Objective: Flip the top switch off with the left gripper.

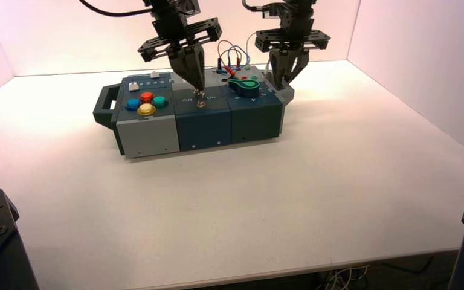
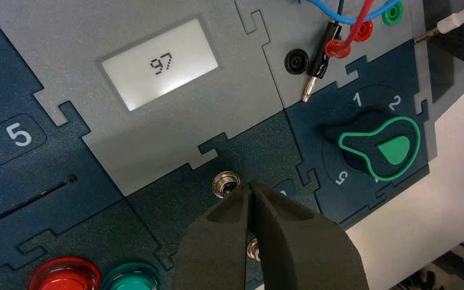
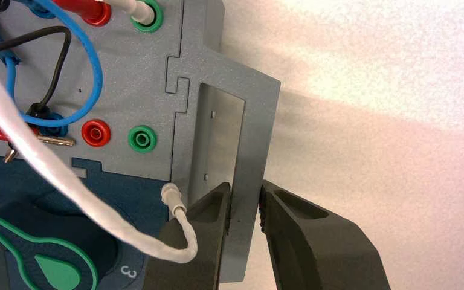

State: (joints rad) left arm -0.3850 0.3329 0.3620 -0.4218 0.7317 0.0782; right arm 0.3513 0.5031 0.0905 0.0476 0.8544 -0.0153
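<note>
The top switch shows as a small silvery base with a dark centre on the box's dark blue middle panel. My left gripper is shut, its two dark fingers pressed together, and its tips rest right beside that base. The lever itself is hidden under the tips. A second, brighter silver toggle peeks out between the fingers lower down. From above, the left gripper points straight down onto the switch spot. My right gripper is shut on the grey handle at the box's right end.
A lit display reads 97. The green-rimmed knob sits beside the switches, with red, blue and black wires plugged in behind it. Red and green push buttons lie near the left fingers. The box stands on a white table.
</note>
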